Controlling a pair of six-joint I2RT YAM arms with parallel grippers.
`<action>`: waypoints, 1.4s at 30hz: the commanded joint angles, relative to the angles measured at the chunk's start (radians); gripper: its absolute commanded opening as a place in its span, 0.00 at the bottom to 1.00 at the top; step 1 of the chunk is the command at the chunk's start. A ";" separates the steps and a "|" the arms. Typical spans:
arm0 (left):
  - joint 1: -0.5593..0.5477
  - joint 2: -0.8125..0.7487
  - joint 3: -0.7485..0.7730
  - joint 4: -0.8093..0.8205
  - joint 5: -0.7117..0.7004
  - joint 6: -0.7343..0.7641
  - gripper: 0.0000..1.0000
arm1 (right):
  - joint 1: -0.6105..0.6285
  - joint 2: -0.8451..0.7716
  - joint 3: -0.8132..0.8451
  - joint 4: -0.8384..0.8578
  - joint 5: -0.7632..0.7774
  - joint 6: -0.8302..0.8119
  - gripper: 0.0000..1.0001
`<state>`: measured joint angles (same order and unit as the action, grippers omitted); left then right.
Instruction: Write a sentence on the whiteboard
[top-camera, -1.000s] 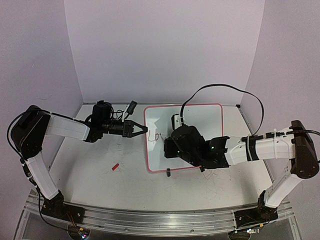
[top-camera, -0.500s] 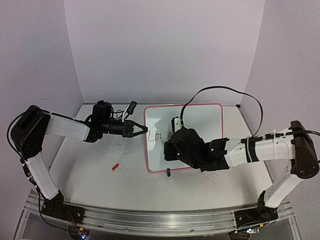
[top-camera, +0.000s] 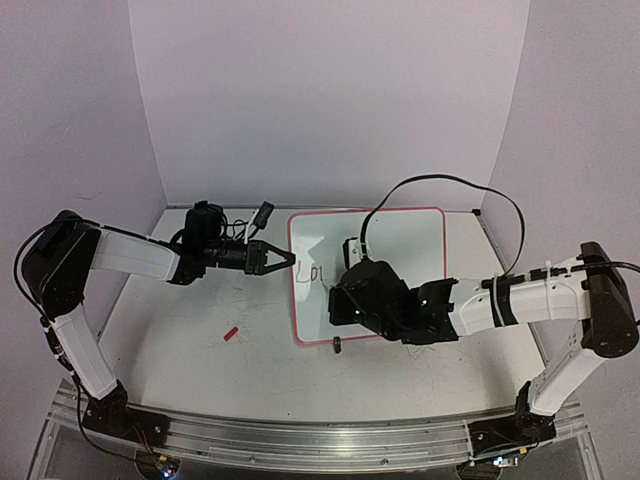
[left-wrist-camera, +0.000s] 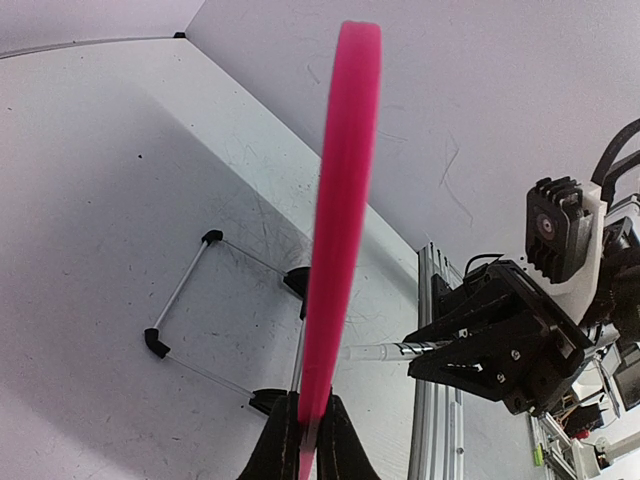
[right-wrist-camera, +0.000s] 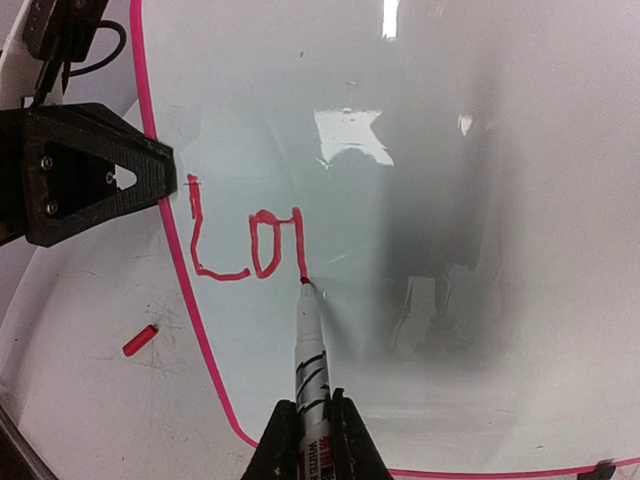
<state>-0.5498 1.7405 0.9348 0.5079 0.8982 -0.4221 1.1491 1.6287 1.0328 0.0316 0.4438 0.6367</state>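
Robotics lab, scuffed white table (top-camera: 200, 370), lilac backdrop walls (top-camera: 330, 100), aluminium rail (top-camera: 300, 440) (exposed wiring (top-camera: 150, 452))

Glossy whiteboard (top-camera: 410, 235), pink-red rim, mid-table, red sentence (right-wrist-camera: 253, 245) begun by its left edge, "Lo" plus a stroke

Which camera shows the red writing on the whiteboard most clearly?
Right wrist: the red writing reads large and legible, "Lo" plus one stroke, with the marker tip at its end. Top external shows only tiny red marks; left wrist sees the whiteboard edge-on, no writing.
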 joint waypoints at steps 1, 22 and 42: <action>-0.021 -0.002 0.023 0.019 0.067 -0.023 0.00 | 0.000 0.006 0.036 -0.012 0.067 -0.016 0.00; -0.021 0.014 0.030 0.020 0.072 -0.022 0.00 | -0.047 0.012 0.074 0.006 0.084 -0.057 0.00; -0.021 0.007 0.026 0.020 0.071 -0.024 0.00 | -0.011 -0.063 -0.018 0.076 0.025 -0.072 0.00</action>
<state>-0.5518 1.7489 0.9348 0.5228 0.9154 -0.4229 1.1339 1.5681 1.0000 0.0756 0.4673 0.5678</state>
